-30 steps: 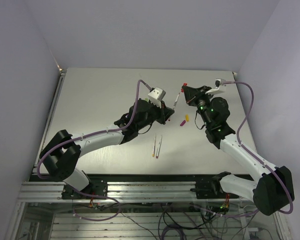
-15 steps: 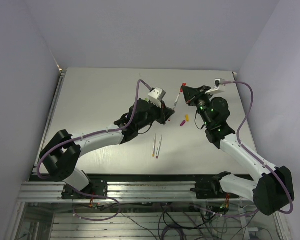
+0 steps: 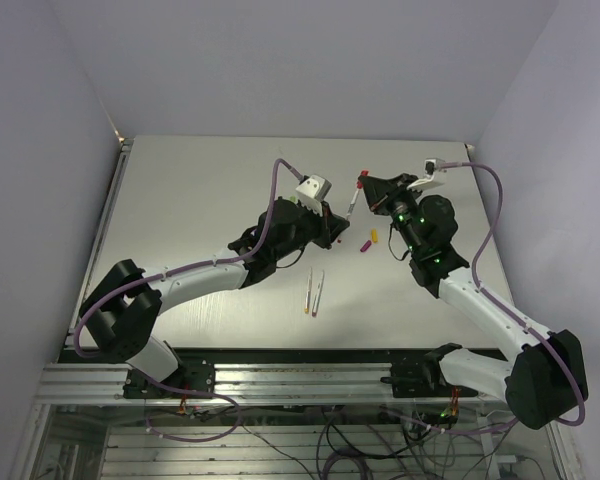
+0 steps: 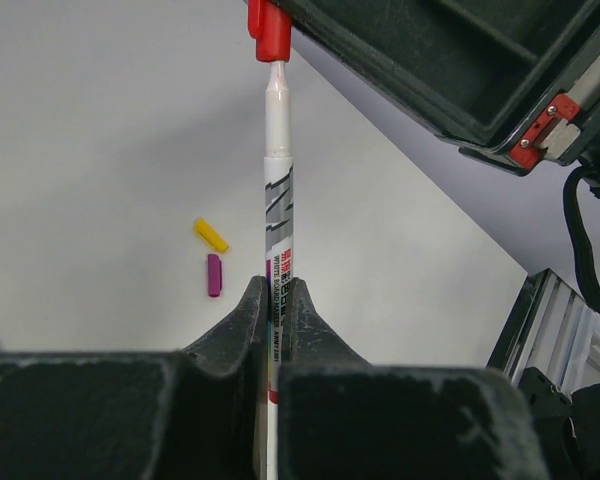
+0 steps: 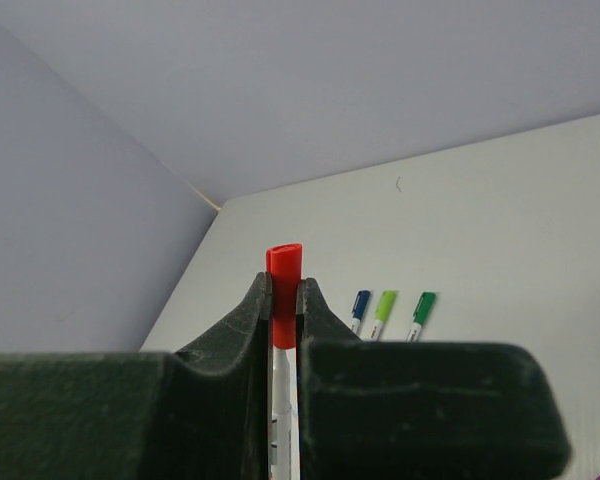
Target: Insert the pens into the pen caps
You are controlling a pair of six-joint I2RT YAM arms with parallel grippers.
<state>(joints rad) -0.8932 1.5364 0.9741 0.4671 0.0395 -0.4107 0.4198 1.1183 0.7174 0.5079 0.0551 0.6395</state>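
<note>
While both arms are up over the middle of the surface (image 3: 200, 200), I'm at the mating step for one pair. The left end effector (image 4: 277, 300) is pinched tight on a pen (image 4: 278, 190), gripping low on the barrel with the nib end pointing away. The right end effector (image 5: 283, 300) is clamped just as narrow on the red cap (image 5: 284, 268).

In the left wrist view the nib meets the mouth of the red cap and looks roughly in line. I can't tell how far it has gone in, if at all. I read it as at the mouth, not seated.

Next move, as I see it, is a short straight push along the pen's axis with both grips firm. Any tilt there would likely jam the nib on the rim or twist the cap in the grip. Then one side lets go and I set the capped pen down.

Left to do:
- The yellow cap (image 4: 211, 235) and purple cap (image 4: 214, 274) lie side by side on the surface below.
- Two bare pens (image 3: 313, 292) lie nearer the bases.

Three capped pens (image 5: 384, 305) lie together further off.
</note>
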